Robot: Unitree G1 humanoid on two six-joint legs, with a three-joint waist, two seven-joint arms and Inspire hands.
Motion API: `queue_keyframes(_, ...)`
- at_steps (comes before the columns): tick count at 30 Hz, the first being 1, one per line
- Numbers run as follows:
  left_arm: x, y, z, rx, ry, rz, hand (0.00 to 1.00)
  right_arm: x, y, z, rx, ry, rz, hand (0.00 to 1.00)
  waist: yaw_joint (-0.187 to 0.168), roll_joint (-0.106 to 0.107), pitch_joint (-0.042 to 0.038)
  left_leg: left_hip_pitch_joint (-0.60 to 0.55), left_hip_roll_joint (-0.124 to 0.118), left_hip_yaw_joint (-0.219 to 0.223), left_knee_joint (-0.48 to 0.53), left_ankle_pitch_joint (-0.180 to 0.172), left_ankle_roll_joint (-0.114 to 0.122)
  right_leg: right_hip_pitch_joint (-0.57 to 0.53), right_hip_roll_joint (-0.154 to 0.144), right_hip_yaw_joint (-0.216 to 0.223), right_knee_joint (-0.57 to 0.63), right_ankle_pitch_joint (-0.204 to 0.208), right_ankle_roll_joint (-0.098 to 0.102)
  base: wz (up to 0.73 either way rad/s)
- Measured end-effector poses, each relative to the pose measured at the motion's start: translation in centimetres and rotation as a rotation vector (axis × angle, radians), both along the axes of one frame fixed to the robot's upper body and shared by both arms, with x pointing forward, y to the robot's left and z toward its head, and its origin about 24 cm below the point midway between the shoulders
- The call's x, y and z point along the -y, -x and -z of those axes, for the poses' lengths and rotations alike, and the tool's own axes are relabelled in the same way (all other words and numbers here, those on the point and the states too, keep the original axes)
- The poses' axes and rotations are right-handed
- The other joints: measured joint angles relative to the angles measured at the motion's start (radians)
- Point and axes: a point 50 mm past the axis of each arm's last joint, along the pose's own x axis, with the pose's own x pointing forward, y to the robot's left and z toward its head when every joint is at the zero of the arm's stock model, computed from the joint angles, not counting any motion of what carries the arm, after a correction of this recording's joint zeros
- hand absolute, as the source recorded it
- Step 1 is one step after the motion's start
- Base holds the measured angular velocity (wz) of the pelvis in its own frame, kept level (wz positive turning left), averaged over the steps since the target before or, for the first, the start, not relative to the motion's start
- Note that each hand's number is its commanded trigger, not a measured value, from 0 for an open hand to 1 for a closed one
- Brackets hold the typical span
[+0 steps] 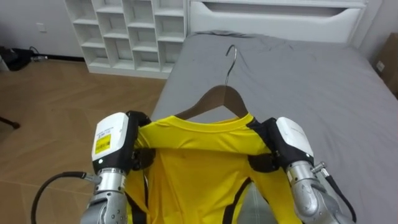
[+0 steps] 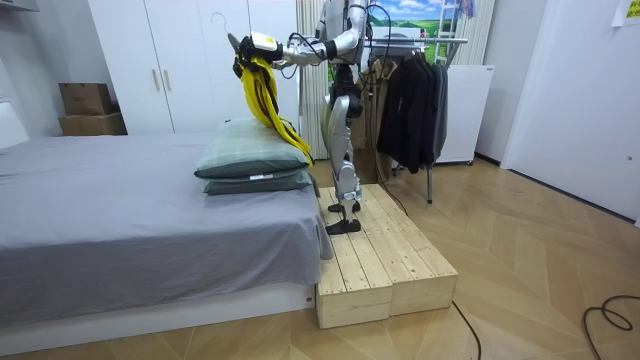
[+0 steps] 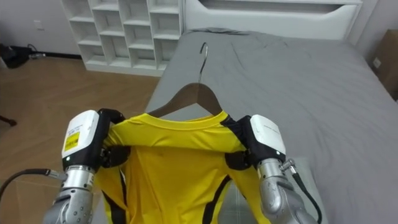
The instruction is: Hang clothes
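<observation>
A yellow shirt with black trim (image 1: 199, 165) hangs on a wooden hanger (image 1: 214, 99) with a metal hook (image 1: 231, 56). My left hand (image 1: 115, 142) grips the shirt's left shoulder and my right hand (image 1: 287, 144) grips its right shoulder, both curled round the cloth and hanger ends. I hold it up in front of me over the bed. In the room view the shirt (image 2: 262, 95) dangles from my raised hands above the pillows, and I stand on a wooden platform (image 2: 375, 255) at the bed's end.
A grey bed (image 1: 311, 81) stretches ahead, with a white headboard (image 1: 273, 18) and a white cubby shelf (image 1: 127, 34) beyond. Stacked pillows (image 2: 255, 165) lie below the shirt. A clothes rack with dark garments (image 2: 410, 95) stands behind me.
</observation>
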Motion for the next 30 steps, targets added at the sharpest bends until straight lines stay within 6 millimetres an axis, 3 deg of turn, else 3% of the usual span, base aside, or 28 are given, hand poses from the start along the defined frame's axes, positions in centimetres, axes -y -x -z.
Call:
queue_keyframes(7,0.6,0.1,0.5,-0.021,0.002,0.023,1.00,0.6,0.7,0.8,-0.030,-0.004,0.016,1.00,0.003,-0.012,-0.0080,0.007,0.003,0.010,0.001,0.000,0.000,-0.001,0.000,0.011,0.009,0.000,0.000,-0.03)
queue_keyframes(8,0.6,0.1,0.5,-0.024,0.004,0.024,0.85,0.7,0.8,0.9,-0.034,-0.005,0.018,1.00,0.003,-0.012,-0.0080,0.007,0.003,0.010,0.001,0.000,0.000,-0.001,0.000,0.012,0.009,0.000,0.000,0.00)
queue_keyframes(9,0.6,0.2,0.7,-0.032,0.007,0.023,0.13,0.7,0.9,1.1,-0.042,-0.007,0.020,1.00,0.002,-0.012,-0.0081,0.007,0.003,0.010,0.002,0.000,0.000,0.000,0.000,0.013,0.009,0.000,0.000,0.00)
queue_keyframes(10,0.6,0.2,0.8,-0.038,0.005,0.024,0.00,0.7,1.1,1.3,-0.052,-0.010,0.024,1.00,0.000,-0.012,-0.0081,0.008,0.002,0.009,0.004,0.000,0.000,0.002,0.000,0.012,0.009,0.000,0.000,0.00)
queue_keyframes(30,1.6,0.3,1.2,-0.059,0.048,0.062,0.00,0.6,1.6,2.2,-0.107,0.011,0.021,1.00,0.003,-0.012,-0.0080,0.005,0.002,0.012,0.013,0.001,0.001,0.003,0.000,0.019,0.010,0.000,0.000,0.00)
